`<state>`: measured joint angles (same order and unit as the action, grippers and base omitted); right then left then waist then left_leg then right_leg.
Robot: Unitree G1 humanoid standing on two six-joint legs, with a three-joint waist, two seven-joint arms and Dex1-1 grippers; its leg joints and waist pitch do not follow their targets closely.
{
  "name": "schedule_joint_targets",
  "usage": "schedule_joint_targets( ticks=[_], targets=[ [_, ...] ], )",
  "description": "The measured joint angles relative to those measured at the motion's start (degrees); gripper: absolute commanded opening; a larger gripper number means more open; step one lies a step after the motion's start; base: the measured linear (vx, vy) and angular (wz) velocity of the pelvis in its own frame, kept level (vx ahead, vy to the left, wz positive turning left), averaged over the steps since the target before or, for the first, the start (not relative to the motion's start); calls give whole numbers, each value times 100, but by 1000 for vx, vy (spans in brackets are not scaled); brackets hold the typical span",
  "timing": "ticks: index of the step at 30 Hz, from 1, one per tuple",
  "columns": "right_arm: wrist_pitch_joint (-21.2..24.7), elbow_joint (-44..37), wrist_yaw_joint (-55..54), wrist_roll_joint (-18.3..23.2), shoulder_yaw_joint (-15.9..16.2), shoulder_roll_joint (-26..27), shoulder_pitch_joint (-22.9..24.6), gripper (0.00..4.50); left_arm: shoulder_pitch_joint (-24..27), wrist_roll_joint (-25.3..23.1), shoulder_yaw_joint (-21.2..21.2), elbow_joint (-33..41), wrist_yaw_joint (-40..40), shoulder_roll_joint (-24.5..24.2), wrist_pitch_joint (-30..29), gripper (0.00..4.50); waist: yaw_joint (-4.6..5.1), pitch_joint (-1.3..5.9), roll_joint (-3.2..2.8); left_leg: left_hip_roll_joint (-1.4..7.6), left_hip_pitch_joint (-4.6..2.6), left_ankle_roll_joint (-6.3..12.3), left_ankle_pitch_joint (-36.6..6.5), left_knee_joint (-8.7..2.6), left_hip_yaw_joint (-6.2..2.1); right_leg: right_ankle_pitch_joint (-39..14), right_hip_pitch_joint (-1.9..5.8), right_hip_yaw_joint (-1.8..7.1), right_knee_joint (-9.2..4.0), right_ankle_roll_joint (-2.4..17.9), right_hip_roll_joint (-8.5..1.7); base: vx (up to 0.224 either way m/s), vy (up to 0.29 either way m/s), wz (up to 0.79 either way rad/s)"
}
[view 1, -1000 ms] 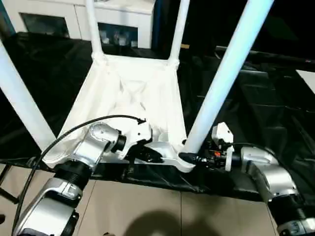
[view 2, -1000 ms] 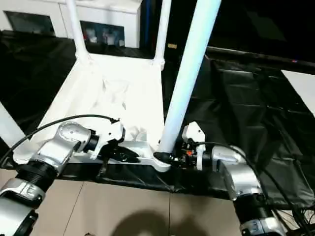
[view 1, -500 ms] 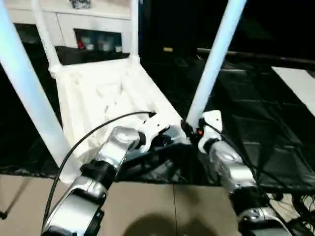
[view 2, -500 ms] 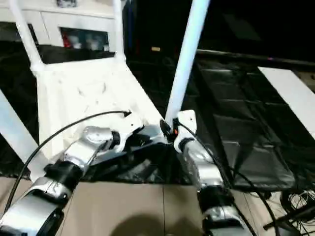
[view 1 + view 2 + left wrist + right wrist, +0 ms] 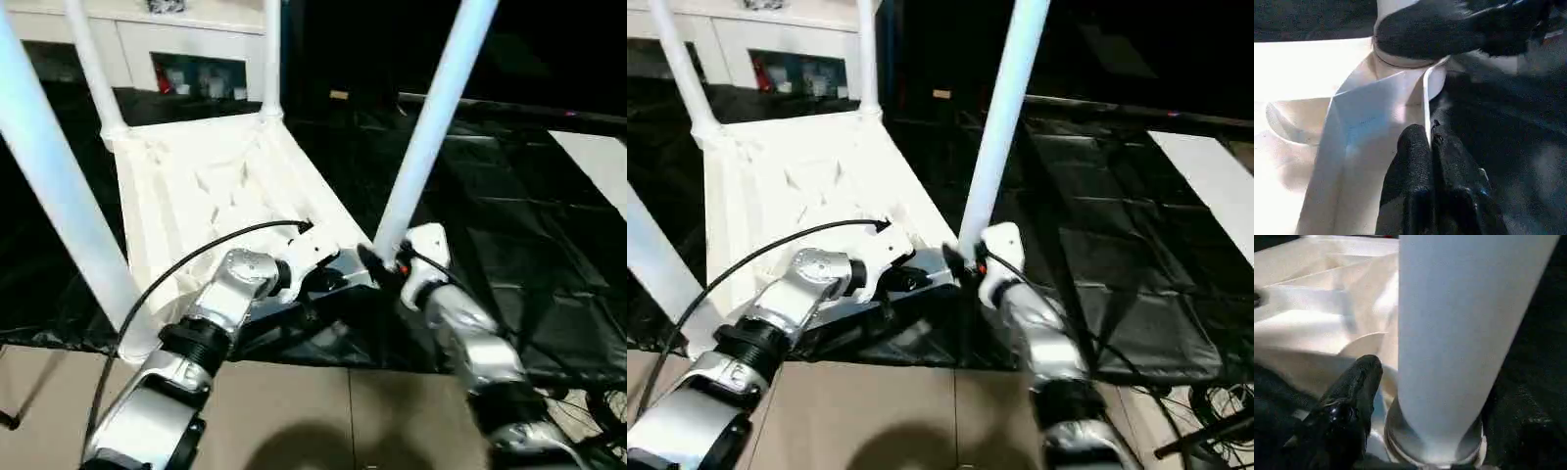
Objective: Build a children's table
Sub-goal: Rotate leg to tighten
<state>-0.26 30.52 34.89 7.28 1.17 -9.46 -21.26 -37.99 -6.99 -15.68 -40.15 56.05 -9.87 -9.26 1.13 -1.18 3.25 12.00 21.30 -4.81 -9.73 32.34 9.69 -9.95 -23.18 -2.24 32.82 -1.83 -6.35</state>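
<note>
Table (image 5: 211, 191) lies upside down on the black sheet (image 5: 509, 225), ribbed underside up, all four legs standing in the corner sockets. Near-left leg (image 5: 59, 186) rises at the left edge of the head view; two far legs (image 5: 88, 64) stand at the back by the white cabinet (image 5: 157, 49).

Left gripper (image 5: 1431, 161): the two black fingers are pressed together with the thin white rim of the tabletop pinched between them, on the near edge just beside the near-right corner socket. In the head view its wrist sits over that same near edge, cable looping above it.

Near-right leg (image 5: 1004, 117): seated upright in its socket, flared end down.

Right gripper (image 5: 377, 264): at the base of that leg. One black finger (image 5: 1344, 406) lies against the socket beside the tube; the other is hidden behind the leg, so I cannot tell whether the pair clamps the leg or merely straddles it.

Handling, judged:
- Moulded plastic, hollow legs: likely light for its bulk, easy to tip.
- Top stiff thanks to ribs; the thin rim may flex under a pinch.
- Smooth tube surfaces probably slippery; taper means a grip could slide toward the thin end.
- Best holds: leg low, near the socket, for pushing or twisting home; rim near a corner for steadying.
</note>
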Motion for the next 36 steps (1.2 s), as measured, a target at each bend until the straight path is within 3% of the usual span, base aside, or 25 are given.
schedule_joint_targets(
  ticks=[10, 13, 14, 17, 19, 30, 36],
  targets=[
    [203, -323, 2370, 251, 520, -1084, 5, 311, 200, 341, -59, 226, 1495, -776, 729, 0, -69, -1, -3, 59, 9, 3, 2, -19, 25, 2, -9, -11, 30, 23, 25, 0, 0, 0],
    [272, -259, 2767, 253, 673, -1145, -119, 311, 213, 387, -102, 239, 1807, -894, 875, 0, -111, -5, 3, 70, 15, 0, 0, -2, 41, -1, -11, -5, 28, 28, 22, 0, 0, 0],
    [280, -232, 2864, 253, 723, -1158, -161, 284, 213, 384, -116, 236, 1866, -918, 912, 0, -123, -6, 5, 70, 15, -1, -1, 0, 48, -1, -11, -4, 27, 28, 17, 0, 0, 0],
    [279, -82, 3111, 233, 829, -1187, -343, 277, 196, 381, -168, 191, 1994, -970, 1042, 0, -149, -16, 21, 73, 14, -1, -1, 9, 66, -1, -10, -2, 31, 28, 10, 0, 0, 0],
    [281, -80, 3183, 229, 837, -1191, -393, 244, 168, 382, -171, 142, 2013, -974, 1069, 0, -151, -19, 29, 78, 12, -3, -1, 12, 72, -1, -8, -3, 34, 28, 9, 0, 0, 0],
    [504, -227, 3377, 352, 817, -1209, -325, 203, 151, 452, -163, 109, 2184, -1036, 1068, 0, -181, -23, 39, 81, 8, -2, 0, 18, 76, -1, -5, -3, 41, 28, 10, 0, 0, 0],
    [423, -250, 1887, 259, 446, -563, 2, 200, 153, 253, -66, 113, 1260, -732, 589, 0, -157, -14, 53, 81, -31, -7, -2, 18, 77, 7, 25, 3, 46, 39, 9, -8, 0, 0]
  ],
)
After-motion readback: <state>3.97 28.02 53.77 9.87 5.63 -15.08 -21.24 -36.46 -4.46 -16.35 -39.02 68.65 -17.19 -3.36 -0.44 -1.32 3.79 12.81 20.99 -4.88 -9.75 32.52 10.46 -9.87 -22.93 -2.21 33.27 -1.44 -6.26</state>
